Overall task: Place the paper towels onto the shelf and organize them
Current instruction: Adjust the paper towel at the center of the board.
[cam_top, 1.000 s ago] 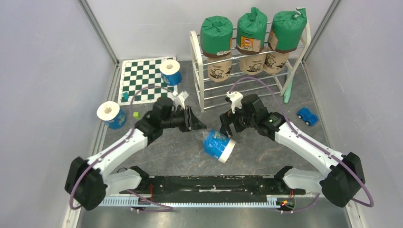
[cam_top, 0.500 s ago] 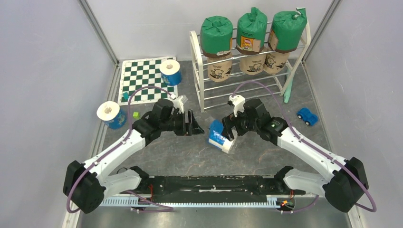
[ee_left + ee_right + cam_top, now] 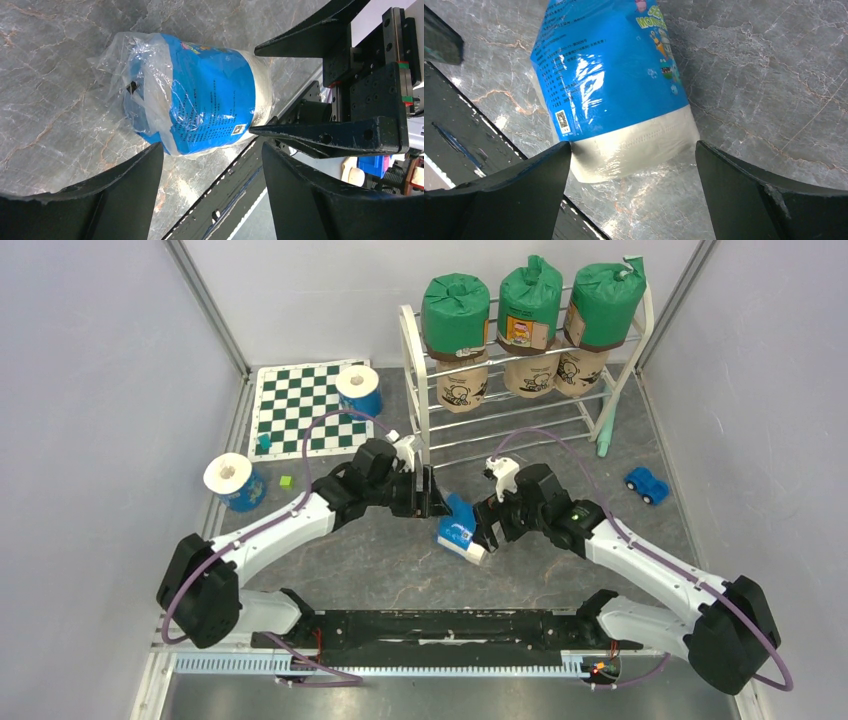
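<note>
A white paper towel roll in blue wrap (image 3: pixel 459 528) lies on its side on the grey table between my two grippers. My left gripper (image 3: pixel 433 504) is open just left of it; in the left wrist view the roll (image 3: pixel 200 95) lies beyond the open gripper (image 3: pixel 210 150). My right gripper (image 3: pixel 488 530) is open, its fingertips on either side of the roll's white end (image 3: pixel 624 150). Two more blue rolls stand upright, one (image 3: pixel 358 390) on the chessboard and one (image 3: pixel 235 483) at the left. The shelf (image 3: pixel 418 390) holds three green rolls (image 3: pixel 530 298) over three tan rolls (image 3: pixel 462 385).
A checkered mat (image 3: pixel 295 415) lies at the back left with a small teal piece (image 3: pixel 264 442) and a green cube (image 3: pixel 287 481) near it. A blue toy car (image 3: pixel 647 484) sits right of the shelf. A black rail (image 3: pixel 450 625) runs along the near edge.
My left gripper has opened and reached right, up to the roll. The right gripper has come down over the roll's white end. The roll has turned and shifted slightly away from the rail.
</note>
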